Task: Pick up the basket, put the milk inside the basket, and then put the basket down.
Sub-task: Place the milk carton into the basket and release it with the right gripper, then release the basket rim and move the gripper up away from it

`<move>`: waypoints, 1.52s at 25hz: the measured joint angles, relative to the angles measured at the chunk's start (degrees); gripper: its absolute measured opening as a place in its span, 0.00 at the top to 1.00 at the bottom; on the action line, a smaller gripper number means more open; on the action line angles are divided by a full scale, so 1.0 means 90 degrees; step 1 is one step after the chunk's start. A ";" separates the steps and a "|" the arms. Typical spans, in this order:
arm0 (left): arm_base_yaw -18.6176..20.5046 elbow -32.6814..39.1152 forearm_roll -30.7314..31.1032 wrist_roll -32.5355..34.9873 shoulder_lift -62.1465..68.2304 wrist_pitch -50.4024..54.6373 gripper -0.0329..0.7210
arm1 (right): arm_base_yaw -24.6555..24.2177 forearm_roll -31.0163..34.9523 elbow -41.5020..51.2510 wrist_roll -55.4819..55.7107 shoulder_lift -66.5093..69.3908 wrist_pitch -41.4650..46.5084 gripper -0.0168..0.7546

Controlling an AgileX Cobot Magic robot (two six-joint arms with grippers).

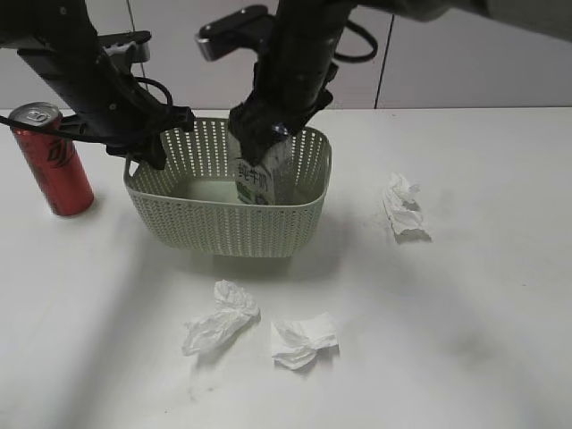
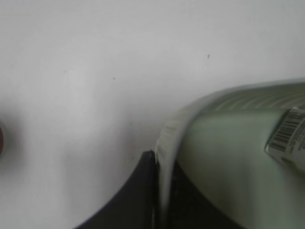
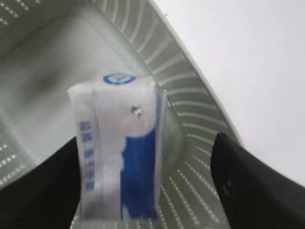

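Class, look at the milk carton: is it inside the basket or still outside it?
Inside. The milk carton stands upright within the basket walls. The right end effector is at its top.

Left gripper clamped on the basket rim's left end; right gripper above basket, fingers parted.
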 joint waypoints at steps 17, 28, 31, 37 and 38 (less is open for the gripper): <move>0.0000 0.0000 -0.0006 0.0000 0.0005 -0.0216 0.96 | -0.1867 -0.0193 0.3080 0.0436 -0.4234 0.0732 0.21; 0.0000 0.0000 -0.0072 0.0000 0.0562 -0.0389 0.96 | -0.1874 0.0222 0.7229 0.0666 -0.6068 -0.0673 0.21; 0.0000 0.0000 -0.0129 0.0000 0.0622 -0.0443 0.96 | -0.1874 0.0340 0.7732 0.0677 -0.6211 -0.0847 0.21; 0.0000 0.0000 -0.0269 -0.0023 0.0627 -0.0519 0.74 | -0.1874 0.0427 0.7951 0.0685 -0.6243 -0.1196 0.21; 0.0000 0.0000 -0.0290 -0.0023 0.0627 -0.0510 0.62 | -0.1874 0.0434 0.7951 0.0685 -0.6243 -0.1264 0.21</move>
